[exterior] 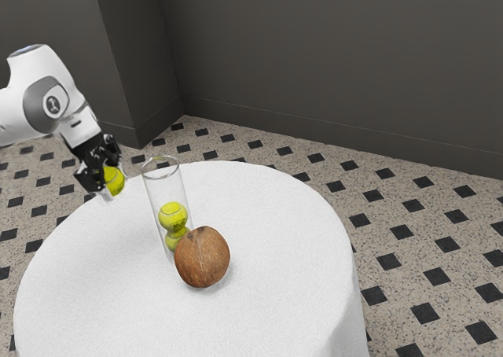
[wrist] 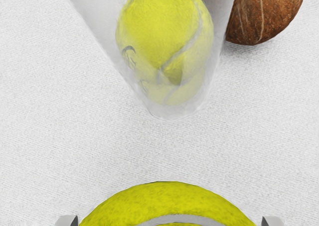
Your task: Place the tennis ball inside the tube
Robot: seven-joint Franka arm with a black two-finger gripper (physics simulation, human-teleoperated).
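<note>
Claw (exterior: 110, 185) clamped on the tennis ball (exterior: 115, 179), one finger to each side; ball is in the air, outside the tube (exterior: 167, 192). Grip across the sides leaves the underside free, which should suit a drop from above. Next: the tube, upright, its mouth facing up, just beyond the ball; presumably stood so to let balls fall in and stack. Two do so inside, an upper ball (exterior: 173, 215) over a lower ball (exterior: 174, 241), with room above them, I judge, for the third. Next move probably calls for raising the ball over the rim, centring it, then letting go. Risk: a low approach could knock the tube (clear walls, easy to misjudge). Coconut (exterior: 202, 257) close beside the tube's foot; contact cannot be told. It may be mere clutter, though it could hinder a tipping tube on that side. All stand on a round table (exterior: 86, 294) under a white, finely woven cloth (exterior: 275, 310), smooth on top and falling over the edge. Farther out, speckled beige floor (exterior: 428, 231) with small dark diamonds, then plain dark grey walls (exterior: 338, 66) with a low skirting, meeting in a corner.
</note>
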